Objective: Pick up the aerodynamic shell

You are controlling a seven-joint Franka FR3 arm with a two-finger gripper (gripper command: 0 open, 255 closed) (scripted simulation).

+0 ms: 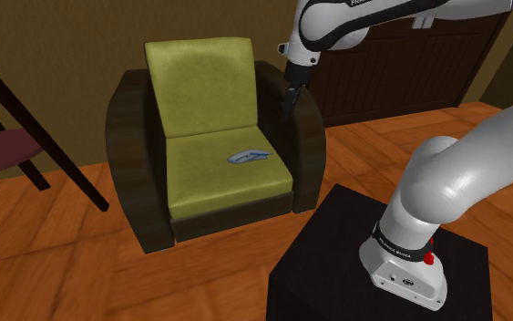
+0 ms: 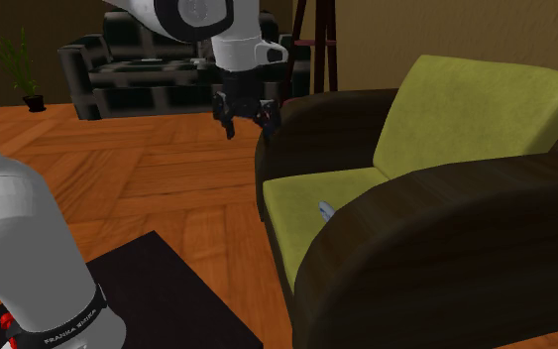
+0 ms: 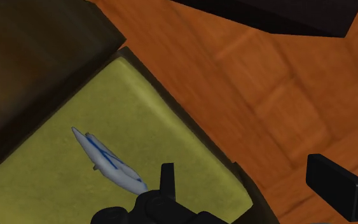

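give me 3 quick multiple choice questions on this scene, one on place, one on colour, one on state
1. Where is the shell? A on the floor; B on the seat; C on a table.
2. What colour is the seat? A yellow-green; B red; C white.
3. The gripper is: A shut on the shell; B shut on nothing; C open.
Answers: 1 B, the shell lies flat on the seat. 2 A, the seat shows yellow-green. 3 C, in the wrist view its fingers stand apart with nothing between them.

Slim pale-grey shell [image 3: 110, 161] has blue streaks. Padded armchair [image 1: 204, 100] is olive-green with dark brown arms. Wooden floor [image 1: 81, 264] is orange parquet.
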